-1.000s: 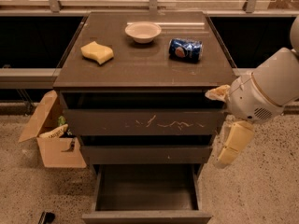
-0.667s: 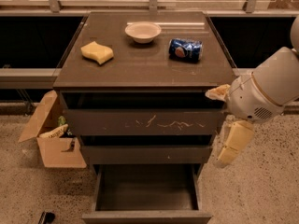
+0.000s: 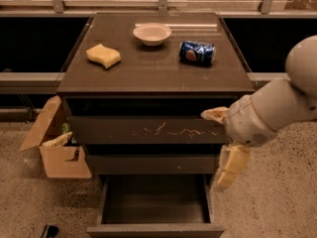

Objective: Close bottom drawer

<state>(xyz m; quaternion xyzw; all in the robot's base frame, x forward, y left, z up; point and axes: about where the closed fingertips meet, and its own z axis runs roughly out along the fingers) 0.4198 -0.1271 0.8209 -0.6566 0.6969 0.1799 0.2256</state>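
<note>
The bottom drawer (image 3: 155,229) is the lowest of three in the dark grey-brown cabinet (image 3: 156,73). It stands pulled far out, its deep box empty and its plain front at the lower edge of the view. My gripper (image 3: 216,150) hangs at the cabinet's right front corner, level with the middle drawer (image 3: 148,163) and above the bottom drawer's right side. It is open and empty: one pale finger points left by the top drawer (image 3: 148,131), the other points down. It touches nothing.
On the cabinet top lie a yellow sponge (image 3: 103,55), a white bowl (image 3: 152,33) and a blue soda can (image 3: 197,52) on its side. An open cardboard box (image 3: 57,148) stands on the speckled floor to the cabinet's left. A small dark object (image 3: 48,230) lies bottom left.
My gripper and arm have moved a little left and down, closer to the cabinet's right front corner. The drawer and the objects on top have not moved.
</note>
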